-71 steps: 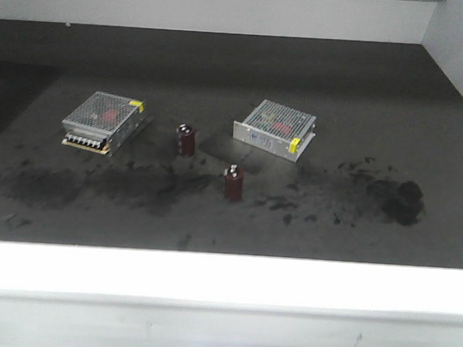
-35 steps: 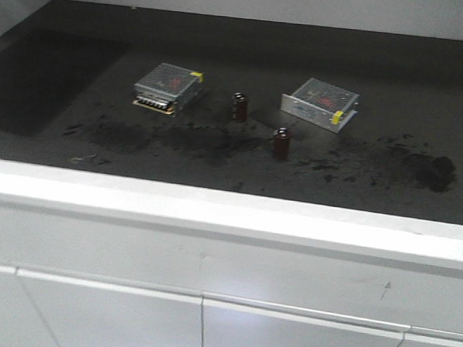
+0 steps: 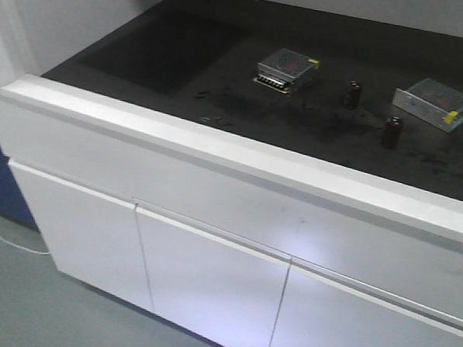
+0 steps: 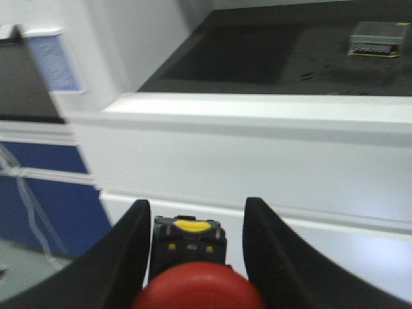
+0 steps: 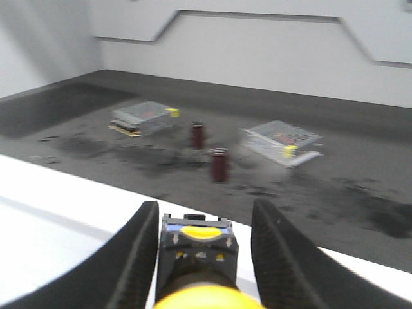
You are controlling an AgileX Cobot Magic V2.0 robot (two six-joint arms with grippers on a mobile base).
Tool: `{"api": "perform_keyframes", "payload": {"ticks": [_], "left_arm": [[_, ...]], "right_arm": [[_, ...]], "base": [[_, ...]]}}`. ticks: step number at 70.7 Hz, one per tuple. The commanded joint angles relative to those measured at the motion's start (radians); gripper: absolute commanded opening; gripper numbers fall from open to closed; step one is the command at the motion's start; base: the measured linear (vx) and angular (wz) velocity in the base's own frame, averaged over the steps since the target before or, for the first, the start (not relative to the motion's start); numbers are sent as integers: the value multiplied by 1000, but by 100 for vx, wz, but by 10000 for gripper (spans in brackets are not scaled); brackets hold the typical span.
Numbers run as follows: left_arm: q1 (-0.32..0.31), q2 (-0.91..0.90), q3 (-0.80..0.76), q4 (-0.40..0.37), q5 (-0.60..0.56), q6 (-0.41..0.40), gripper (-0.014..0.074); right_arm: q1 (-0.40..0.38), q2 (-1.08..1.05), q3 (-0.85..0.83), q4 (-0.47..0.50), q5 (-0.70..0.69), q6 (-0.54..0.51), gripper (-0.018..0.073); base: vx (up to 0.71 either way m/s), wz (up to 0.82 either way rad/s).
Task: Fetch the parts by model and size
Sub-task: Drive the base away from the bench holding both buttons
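In the left wrist view my left gripper (image 4: 196, 206) is shut on the red push-button switch (image 4: 193, 286). Its red mushroom cap is nearest the camera and its black base with yellow marks points forward between the black fingers. In the right wrist view my right gripper (image 5: 206, 206) is shut on the yellow push-button switch (image 5: 196, 248), yellow cap near the camera, black-and-blue base pointing forward. Neither gripper nor switch shows in the front view.
A white cabinet with a dark, smudged counter top (image 3: 191, 62) stands ahead. On it are two silver perforated boxes (image 3: 288, 69) (image 3: 435, 102) and two dark red capacitors (image 3: 352, 94) (image 3: 391, 131). White doors (image 3: 202, 281) are below. A blue panel (image 4: 45, 193) is at the left.
The front view has drawn back and swung left: the counter and its boxes now sit farther off to the upper right, and the cabinet doors and floor have come into view.
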Motion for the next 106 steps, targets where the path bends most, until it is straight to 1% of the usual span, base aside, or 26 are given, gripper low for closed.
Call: {"api": "perform_keyframes", "payload": {"ticks": [1, 54, 106], "left_arm": [[-10, 9, -26, 0, -76, -3, -4], [-7, 9, -26, 0, -73, -3, -4], [-7, 9, -26, 0, -73, -3, -4]], "right_arm": [[-7, 9, -27, -7, -87, -1, -8], [-7, 9, -27, -6, -88, -1, -8], [-7, 9, -27, -6, -88, -1, -8]], "base": [[-15, 57], [-9, 77], [15, 51]]}}
